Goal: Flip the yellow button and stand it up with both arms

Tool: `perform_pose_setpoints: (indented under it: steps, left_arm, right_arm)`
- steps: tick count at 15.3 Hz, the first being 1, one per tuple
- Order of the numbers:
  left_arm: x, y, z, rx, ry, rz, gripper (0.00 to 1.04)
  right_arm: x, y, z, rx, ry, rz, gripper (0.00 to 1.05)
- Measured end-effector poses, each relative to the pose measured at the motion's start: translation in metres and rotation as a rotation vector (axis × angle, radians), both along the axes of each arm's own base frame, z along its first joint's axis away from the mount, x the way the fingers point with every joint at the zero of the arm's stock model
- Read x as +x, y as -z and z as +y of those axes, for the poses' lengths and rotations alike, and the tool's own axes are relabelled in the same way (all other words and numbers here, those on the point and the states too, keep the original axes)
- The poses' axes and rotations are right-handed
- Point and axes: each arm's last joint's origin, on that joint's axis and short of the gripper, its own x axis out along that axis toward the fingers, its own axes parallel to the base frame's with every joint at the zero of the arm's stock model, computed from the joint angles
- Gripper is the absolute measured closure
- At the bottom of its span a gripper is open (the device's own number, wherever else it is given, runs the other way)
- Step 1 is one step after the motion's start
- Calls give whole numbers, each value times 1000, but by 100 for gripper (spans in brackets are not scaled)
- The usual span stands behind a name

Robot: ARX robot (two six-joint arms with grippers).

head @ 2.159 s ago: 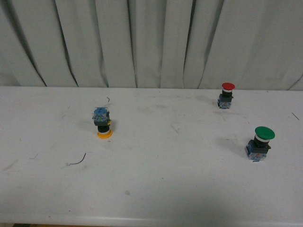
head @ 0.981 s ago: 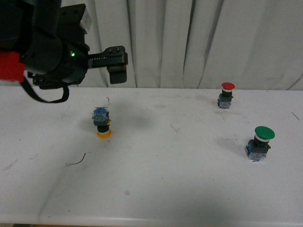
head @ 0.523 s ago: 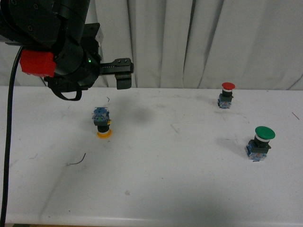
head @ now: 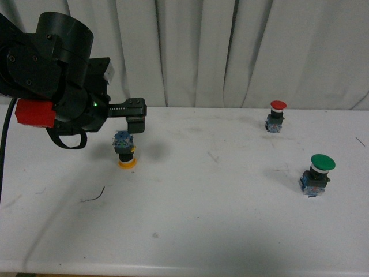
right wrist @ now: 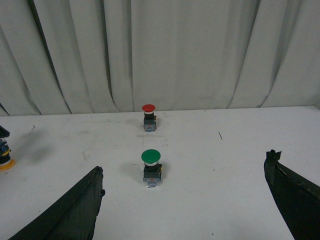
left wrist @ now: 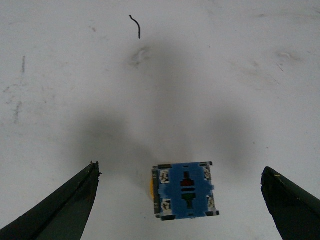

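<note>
The yellow button (head: 125,151) stands upside down left of centre on the white table, its yellow cap on the surface and its blue contact block on top. My left gripper (head: 134,123) hangs just above and behind it, open. The left wrist view looks straight down on the blue block (left wrist: 185,190), which lies between the widely spread fingers of the left gripper (left wrist: 180,170) without touching either. My right gripper (right wrist: 184,164) is open and empty. It is out of the front view. The yellow button (right wrist: 5,160) shows at the edge of the right wrist view.
A red-capped button (head: 277,115) stands upright at the back right. A larger green-capped button (head: 317,173) stands upright nearer on the right and lies ahead of the right gripper's fingers. A thin wire scrap (head: 92,196) lies left of centre. Grey curtains hang behind the table.
The left arm came into the front view from the upper left and lowered toward the yellow button. The buttons have not moved.
</note>
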Motion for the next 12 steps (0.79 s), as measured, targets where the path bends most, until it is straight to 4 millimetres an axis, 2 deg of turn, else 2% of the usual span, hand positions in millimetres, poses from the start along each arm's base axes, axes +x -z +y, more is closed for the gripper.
perform_pose_setpoints:
  steps: [2,5,11,12]
  left_arm:
    - [-4,11,-8,11,36,17,7]
    - [-3,21,-8,43,36,33,7]
    - [-3,23,-10,46,35,30,7]
    - [-4,24,-10,45,34,36,11]
  right_arm:
    - [0,0,0,0,0,0,7]
    - [0,0,0,0,0,0,7]
    - [0,0,0,0,0,0,7]
    - [0,0,0,0,0,0,7]
